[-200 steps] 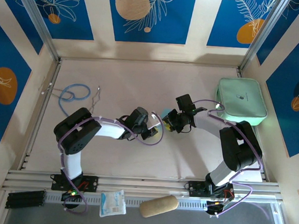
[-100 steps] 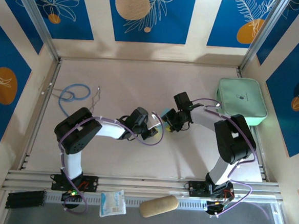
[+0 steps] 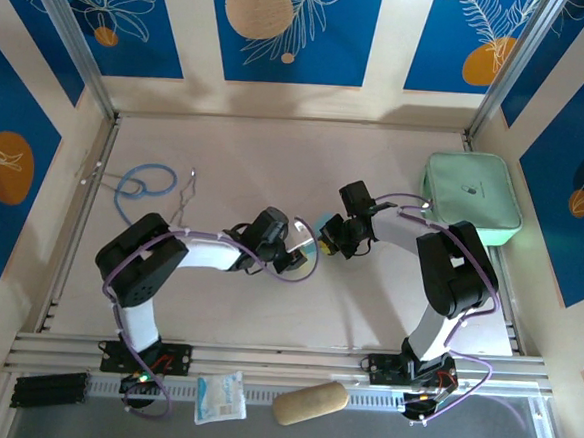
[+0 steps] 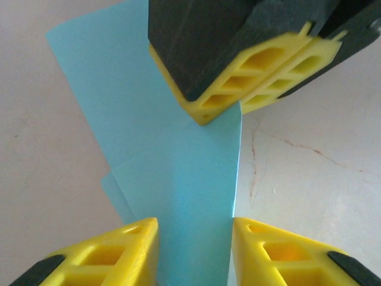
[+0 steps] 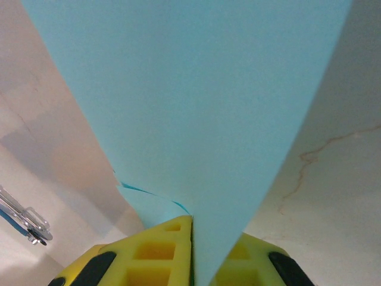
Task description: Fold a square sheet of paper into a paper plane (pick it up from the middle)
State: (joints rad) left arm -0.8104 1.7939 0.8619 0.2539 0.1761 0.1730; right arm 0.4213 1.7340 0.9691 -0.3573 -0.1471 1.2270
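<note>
The left arm (image 3: 205, 251) rises from its base at the near edge, bends at the shoulder and lays its white forearm low across the bench toward the middle. Its claw (image 3: 305, 253) points right, with its yellow fingers (image 4: 113, 256) standing apart and a clear gap between them. The right arm (image 3: 453, 275) folds over its own base, its forearm reaching left and slightly away. Its claw (image 3: 327, 235) meets the left one tip to tip, just beside it. Its yellow fingers (image 5: 158, 250) are pressed together, pinching the light-blue paper (image 5: 190, 101) by its narrow end.
</note>
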